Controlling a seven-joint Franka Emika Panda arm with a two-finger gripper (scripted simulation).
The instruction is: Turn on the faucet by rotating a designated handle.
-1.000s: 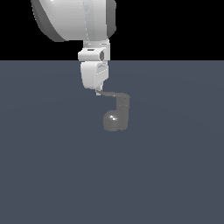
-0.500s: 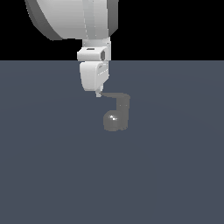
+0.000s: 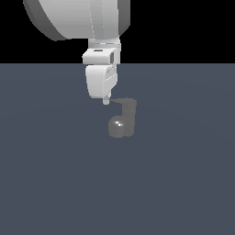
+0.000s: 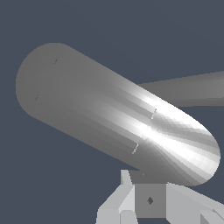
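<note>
The faucet (image 3: 122, 126) is a small dull-grey fixture with a shiny rounded bulb, a short column and a thin handle (image 3: 122, 99) jutting toward the exterior view's left. My gripper (image 3: 106, 101) hangs straight down from the white arm, its tip touching the free end of the handle. It looks shut, with nothing held. In the wrist view a large shiny grey rounded bar of the faucet (image 4: 113, 113) fills the picture and ends right by my gripper (image 4: 150, 200). A thinner grey bar (image 4: 192, 89) runs off behind it. Which of the two is the handle I cannot tell there.
The faucet stands alone on a flat dark blue-grey floor (image 3: 55, 183). The big white arm link (image 3: 78, 18) hangs above it, against a black background.
My gripper has crept slightly toward the exterior view's right, against the handle's end. The arm's upper link shifted a little. The handle has turned a little.
</note>
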